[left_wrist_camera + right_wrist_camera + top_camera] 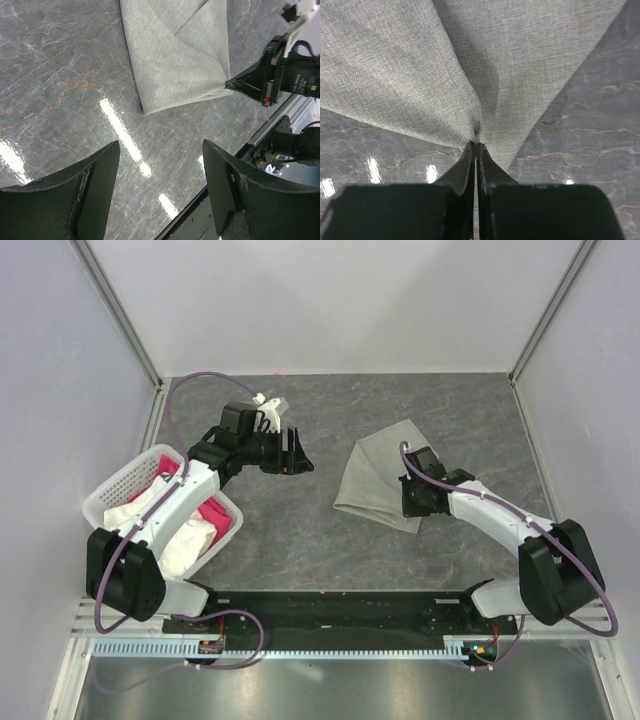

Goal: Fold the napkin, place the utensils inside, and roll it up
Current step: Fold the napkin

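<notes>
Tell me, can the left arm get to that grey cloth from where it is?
Probably yes: only bare table lies between the open left tool and the cloth. The right tool is shut on one corner, so another edge looks freer.

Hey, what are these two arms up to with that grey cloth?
The right gripper is shut on a corner of the napkin, which lies partly folded on the table. The left gripper hangs open and empty nearby. A basket of pink and white cloths sits at the left.
</notes>
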You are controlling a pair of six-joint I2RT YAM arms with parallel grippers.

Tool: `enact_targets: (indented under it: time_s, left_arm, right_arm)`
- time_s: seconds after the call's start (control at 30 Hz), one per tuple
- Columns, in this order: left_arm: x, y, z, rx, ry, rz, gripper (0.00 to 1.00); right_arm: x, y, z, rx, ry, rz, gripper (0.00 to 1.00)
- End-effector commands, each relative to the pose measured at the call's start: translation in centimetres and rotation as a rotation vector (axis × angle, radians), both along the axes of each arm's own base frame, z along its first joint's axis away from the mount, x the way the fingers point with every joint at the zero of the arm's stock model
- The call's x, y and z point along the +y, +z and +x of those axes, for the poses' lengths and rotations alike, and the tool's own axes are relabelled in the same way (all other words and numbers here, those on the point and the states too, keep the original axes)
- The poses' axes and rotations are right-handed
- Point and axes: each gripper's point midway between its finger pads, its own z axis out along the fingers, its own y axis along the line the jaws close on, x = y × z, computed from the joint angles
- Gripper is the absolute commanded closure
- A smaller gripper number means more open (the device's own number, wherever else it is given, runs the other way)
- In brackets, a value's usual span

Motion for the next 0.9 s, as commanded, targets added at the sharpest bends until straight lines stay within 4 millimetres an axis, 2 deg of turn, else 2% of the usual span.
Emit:
enact_targets:
  time_s: [0.0, 0.33, 0.57, 0.63, 0.67, 0.77, 0.87]
  left_arm:
    - [0.3, 0.7, -0.1, -0.034, -0.013, -0.005, 0.26]
    - [0.3, 0.4, 0.0, -0.025, -0.008, -0.003, 0.26]
    - [-0.3, -0.8, -0.2, 0.037, 0.036, -0.043, 0.26]
    - [-1.1, -1.5, -0.5, 0.066, 0.050, -0.088, 0.26]
    - [-1.5, -1.7, -0.6, 0.083, 0.070, -0.109, 0.26]
    - [-2.8, -3.7, -1.0, 0.111, 0.091, -0.137, 0.26]
    - [-4.4, -6.0, -1.5, 0.162, 0.075, -0.132, 0.26]
  right_arm:
    - [-1.1, 2.1, 0.5, -0.053, -0.032, -0.055, 1.00]
    - [-2.9, 0.3, -0.7, -0.008, -0.052, -0.139, 1.00]
    - [-3.6, -0.6, -0.9, 0.018, -0.076, -0.181, 1.00]
    - [-3.9, -1.1, -0.9, 0.029, -0.092, -0.198, 0.86]
    - [-3.9, -1.1, -0.9, 0.032, -0.094, -0.200, 0.67]
    - [-3.7, -0.7, -0.6, 0.020, -0.104, -0.192, 0.40]
    - [-3.4, 0.9, -0.1, -0.023, -0.114, -0.159, 0.29]
